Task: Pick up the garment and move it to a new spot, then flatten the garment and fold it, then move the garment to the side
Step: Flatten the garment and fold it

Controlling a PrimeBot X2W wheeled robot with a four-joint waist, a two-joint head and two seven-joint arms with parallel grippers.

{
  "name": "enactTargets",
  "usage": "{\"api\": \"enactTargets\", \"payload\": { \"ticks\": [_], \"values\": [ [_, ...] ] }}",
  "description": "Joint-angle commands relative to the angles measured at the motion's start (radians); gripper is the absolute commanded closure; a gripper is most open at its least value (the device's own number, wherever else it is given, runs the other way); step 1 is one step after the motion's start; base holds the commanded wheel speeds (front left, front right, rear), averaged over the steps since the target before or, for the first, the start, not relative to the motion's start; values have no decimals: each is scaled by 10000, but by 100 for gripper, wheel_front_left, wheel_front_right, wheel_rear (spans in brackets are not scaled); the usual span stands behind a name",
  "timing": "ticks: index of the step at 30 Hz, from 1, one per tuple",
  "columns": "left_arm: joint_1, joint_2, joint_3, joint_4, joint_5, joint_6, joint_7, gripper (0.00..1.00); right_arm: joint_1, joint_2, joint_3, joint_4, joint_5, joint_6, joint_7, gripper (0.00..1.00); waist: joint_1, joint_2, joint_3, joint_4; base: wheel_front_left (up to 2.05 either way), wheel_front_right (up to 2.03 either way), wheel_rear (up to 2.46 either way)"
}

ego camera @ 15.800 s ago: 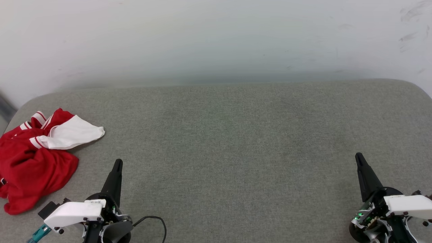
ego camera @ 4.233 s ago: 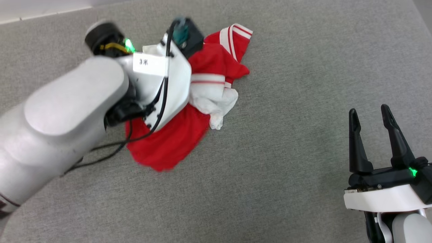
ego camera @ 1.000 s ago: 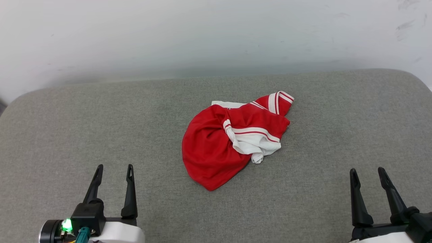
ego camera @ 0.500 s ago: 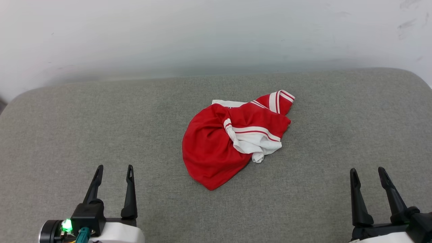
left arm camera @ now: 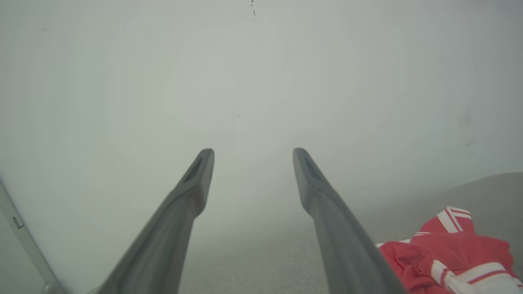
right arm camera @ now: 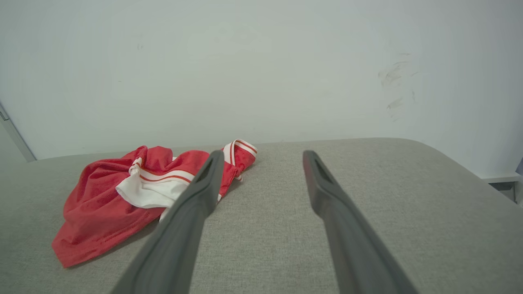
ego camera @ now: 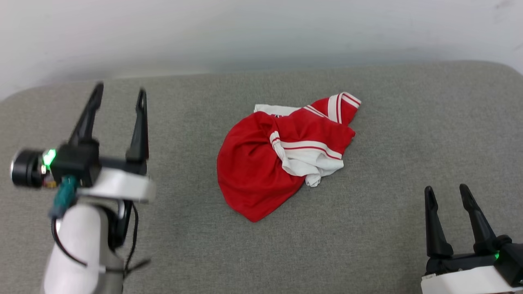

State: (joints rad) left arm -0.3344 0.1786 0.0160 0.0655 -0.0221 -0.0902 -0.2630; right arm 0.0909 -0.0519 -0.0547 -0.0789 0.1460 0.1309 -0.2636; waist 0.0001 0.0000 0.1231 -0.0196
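We see the shirt [ego camera: 282,159] lying crumpled in a heap on the grey cushion [ego camera: 392,134], red body bunched with a white sleeve and striped trim on top. It sits to the right of the left gripper [ego camera: 119,89] and well apart from it, and ahead and to the left of the right gripper [ego camera: 445,188], touched by neither. Grey cushion stretches between each gripper and the cloth. Beyond both sets of fingertips rises a pale wall [ego camera: 261,32], scuffed with faint dark marks on the right gripper's far side. A black cable [ego camera: 132,228] loops down along the left arm, below its gripper, and a green light [ego camera: 49,157] glows on the wrist. The left arm is lifted above the cushion, its pale forearm rising from the lower left, its fingers aimed forward at the wall — slightly blurred in the head view. Its jaws stand wide and hold nothing. The right arm sits at the lower right, fingers pointing forward well above the cushion — jaws likewise spread wide and empty, the shirt's near edge showing past its left finger in the wrist view.
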Motion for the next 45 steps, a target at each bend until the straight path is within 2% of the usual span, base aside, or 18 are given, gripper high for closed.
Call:
{"api": "enactTargets", "payload": {
  "ticks": [1,6,9,11,12,20,25,29,32,40,45],
  "values": [
    [-686,97,-93,299,-104,-100,-26,0,-184,31,6,-60,18,-3,-17,0,-1,0,276,-80,0,0,0],
    [-2920,518,-795,1630,-395,-324,171,0,-474,31,34,-98,26,-3,-16,0,-1,0,765,-254,0,0,0],
    [-4304,736,-1429,2252,-787,-373,854,0,-642,31,16,-135,49,-3,-16,0,-1,0,1077,-364,0,0,0],
    [-5154,872,-2186,2516,-1270,-380,1471,0,-762,30,3,-166,42,-3,-16,0,-1,0,1281,-442,0,0,0],
    [-5154,872,-2186,2516,-1270,-380,1471,0,-762,30,3,-166,42,-3,-16,0,-1,0,1281,-442,0,0,0],
    [-8000,1775,-5574,3361,-4513,-381,5093,0,-1294,31,13,-304,92,-3,-16,0,-1,0,2239,-776,0,0,0],
    [-9151,2431,-7683,3556,-6502,-382,7691,0,-1643,30,112,-380,157,-3,-16,0,-1,0,2884,-1031,0,0,0],
    [-9735,2913,-9073,3547,-7911,-383,9544,0,-1918,31,201,-430,240,-3,-16,0,-1,0,3372,-1246,0,0,0],
    [-10046,3174,-9842,3762,-8549,-383,10473,0,-2137,31,260,-476,268,-3,-16,0,-1,0,3718,-1373,0,0,0],
    [-10034,3465,-12224,4037,-9534,-387,11914,0,-2578,30,370,-469,354,-3,-16,0,-1,0,4320,-1630,0,0,0],
    [-9725,3625,-12983,3875,-10129,-407,11995,0,-2612,31,338,-469,372,-3,-16,0,-1,0,4436,-1652,0,0,0]
  ]
}}
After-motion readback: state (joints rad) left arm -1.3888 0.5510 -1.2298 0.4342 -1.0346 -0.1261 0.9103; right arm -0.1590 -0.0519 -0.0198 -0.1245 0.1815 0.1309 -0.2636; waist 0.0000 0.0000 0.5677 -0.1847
